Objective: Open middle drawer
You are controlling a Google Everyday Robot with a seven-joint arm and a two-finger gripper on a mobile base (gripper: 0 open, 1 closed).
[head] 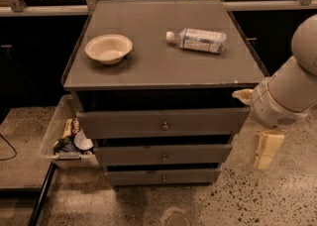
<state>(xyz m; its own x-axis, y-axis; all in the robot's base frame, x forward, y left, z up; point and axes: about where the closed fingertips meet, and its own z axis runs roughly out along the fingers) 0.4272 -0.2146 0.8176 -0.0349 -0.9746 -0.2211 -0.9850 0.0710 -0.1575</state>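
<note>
Grey three-drawer cabinet seen from above and in front. The flat grey bench (pixel 163 69) forming its top carries a shallow round cream bowl (pixel 108 48) at the left and, well apart from it at the right, a clear plastic bottle with a white cap and a pale label (pixel 199 39), laid on its side with the cap towards the bowl.

The middle drawer (pixel 198 154), a flat grey front with a small round metal knob (pixel 164 157) at its centre, is seen between the wider top drawer front (pixel 208 121) and the narrower bottom drawer front (pixel 193 176); a dark gap is seen above it.

The cream-coloured gripper (pixel 266 149) is held to the right of the cabinet, beside the drawer fronts and apart from them, below the large white arm joint (pixel 282 102) and above the speckled stone floor (pixel 257 195). The jaws are wide apart.

A clear plastic bin (pixel 53 131) holding assorted small items is placed against the cabinet's left side.
</note>
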